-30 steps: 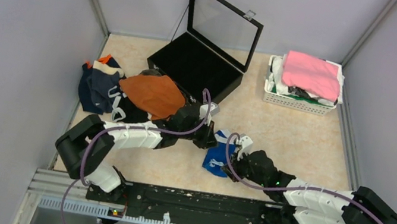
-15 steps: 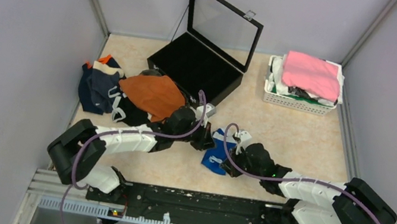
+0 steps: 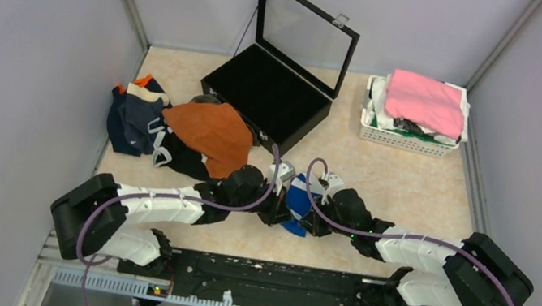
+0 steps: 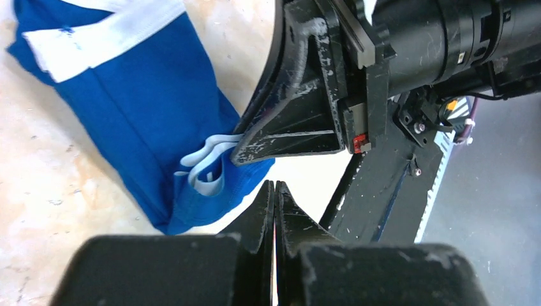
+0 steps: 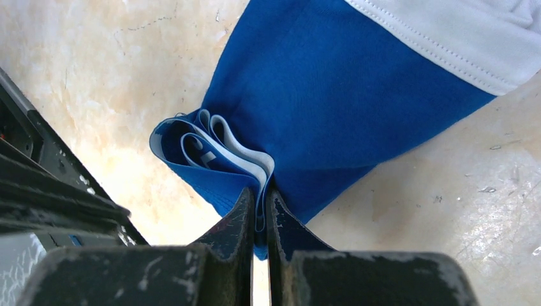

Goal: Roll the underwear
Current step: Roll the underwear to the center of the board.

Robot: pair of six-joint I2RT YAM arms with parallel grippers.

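The royal blue underwear (image 3: pixel 295 196) with white trim lies bunched on the table between my two grippers. My right gripper (image 5: pixel 260 194) is shut on its folded edge, blue and white layers pinched between the jaws. In the left wrist view the underwear (image 4: pixel 127 115) lies to the left, with the right gripper's finger on its edge. My left gripper (image 4: pixel 274 191) is shut with nothing in it, just beside the cloth. From above, the left gripper (image 3: pixel 277 210) and right gripper (image 3: pixel 308 218) sit close together. More underwear is piled at the left: rust-orange (image 3: pixel 210 129), navy (image 3: pixel 133 121).
A black case (image 3: pixel 264 94) with its glass lid raised stands at the back centre. A white basket (image 3: pixel 405 140) holding a pink folded cloth (image 3: pixel 424 99) is at the back right. Grey walls close in the table on both sides.
The right gripper has kept the blue underwear in about the same place. The left gripper has moved a little toward the arms' bases beside it, so the cloth is now squeezed narrow between them.
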